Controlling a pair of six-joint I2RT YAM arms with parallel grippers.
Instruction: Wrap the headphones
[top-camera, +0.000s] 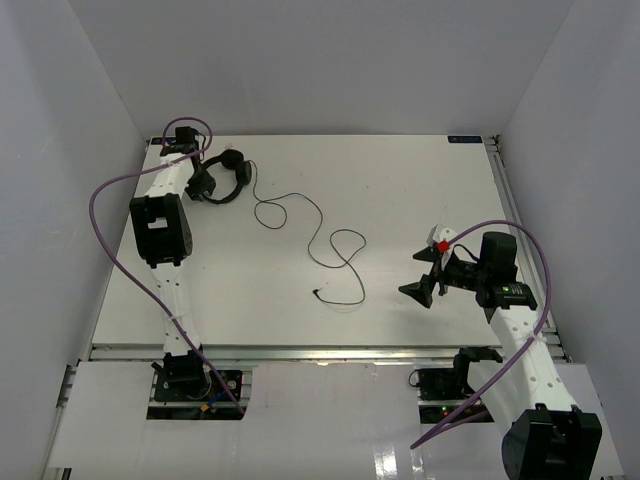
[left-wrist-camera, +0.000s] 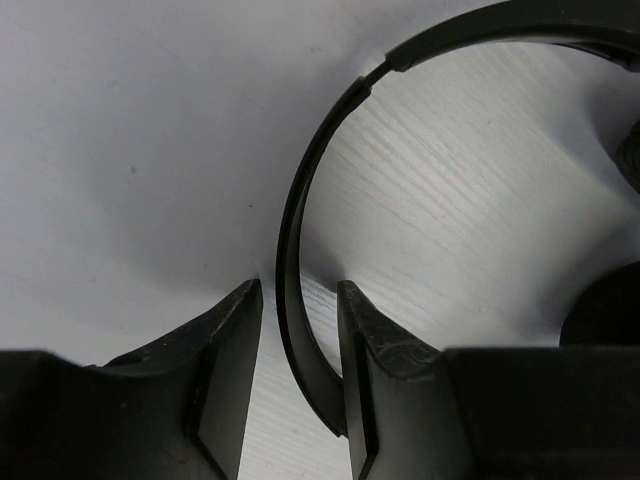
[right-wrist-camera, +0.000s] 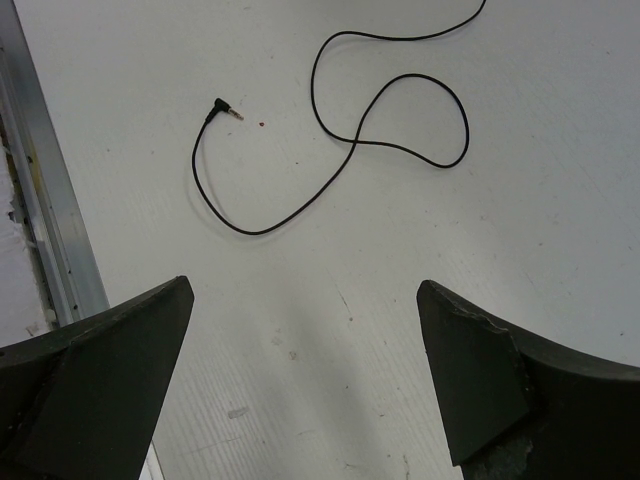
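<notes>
Where the headphones (top-camera: 225, 178) lie at ten o'clock on the table (top-camera: 400, 180), their headband (left-wrist-camera: 287, 230) is straddled by the left gripper (left-wrist-camera: 300, 287), its jaws narrow but unclamped. The right gripper (right-wrist-camera: 305, 290) is spread wide, empty, at four o'clock.

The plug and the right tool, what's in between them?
In the right wrist view, a curve of the cord lies between the plug and the right tool; the rest is bare table.

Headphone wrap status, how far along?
Done: nothing wound; the cord lies in loose loops on the table, plug free. In hand: left gripper straddles the headband, not yet clamped. To do: right gripper, open well to the right of the cord's end, holds nothing; all the winding remains.
</notes>
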